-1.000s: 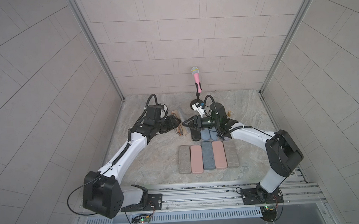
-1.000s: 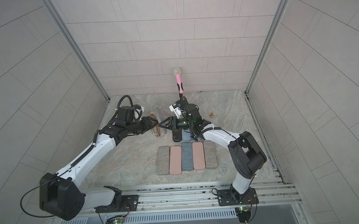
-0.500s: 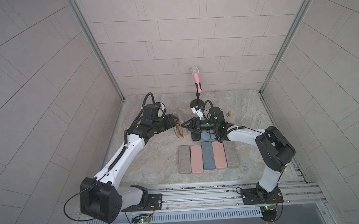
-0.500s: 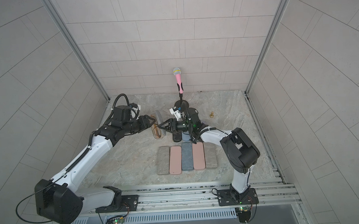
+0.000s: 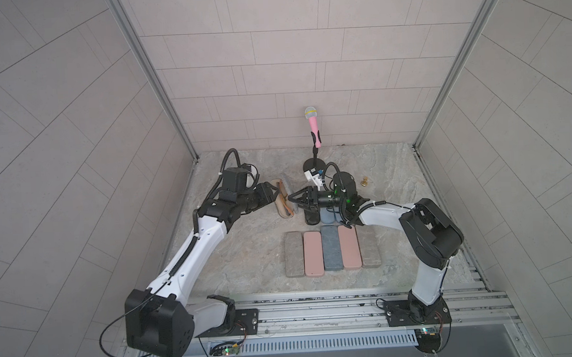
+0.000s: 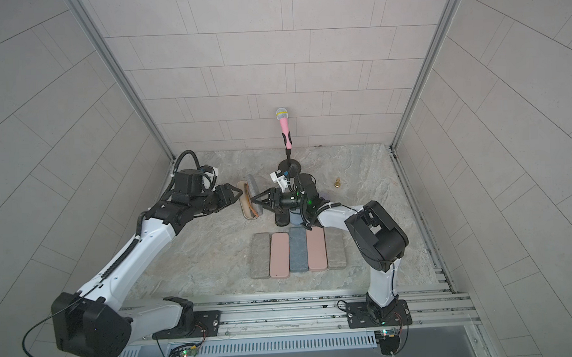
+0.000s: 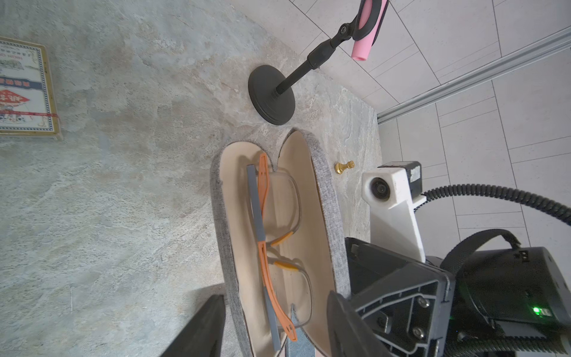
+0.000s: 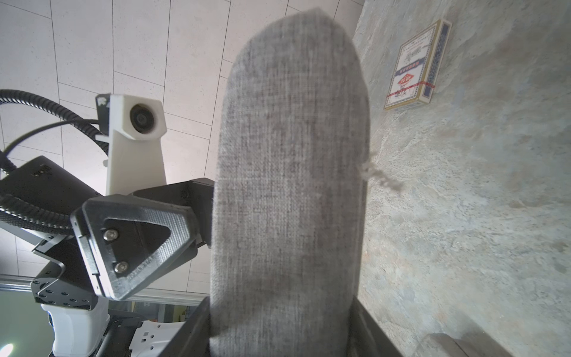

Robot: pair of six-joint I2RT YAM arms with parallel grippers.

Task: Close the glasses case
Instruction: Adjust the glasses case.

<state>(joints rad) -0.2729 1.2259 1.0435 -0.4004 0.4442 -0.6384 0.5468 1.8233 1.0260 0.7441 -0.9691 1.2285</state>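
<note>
The glasses case [image 5: 283, 204] [image 6: 250, 204] lies open on the stone table, grey fabric outside and beige lining [image 7: 287, 216] inside. Glasses [image 7: 262, 235] with orange and grey arms rest in its base. The lid stands up along one side. My left gripper [image 5: 274, 193] [image 7: 275, 296] is open, its fingers straddling the case's near end. From the opposite side my right gripper [image 5: 291, 199] [image 8: 279, 299] is open against the lid's grey back [image 8: 290, 185], which fills the space between its fingers.
A pink microphone [image 5: 314, 125] on a black stand rises behind the case. Several flat pink, grey and blue slabs [image 5: 331, 250] lie in a row nearer the front. A small brass piece [image 5: 365, 181] sits at the back right; a card box [image 8: 417, 65] lies to the left of the case.
My right gripper has moved left, up to the back of the lid. The left arm has shifted a little, its gripper staying at the case.
</note>
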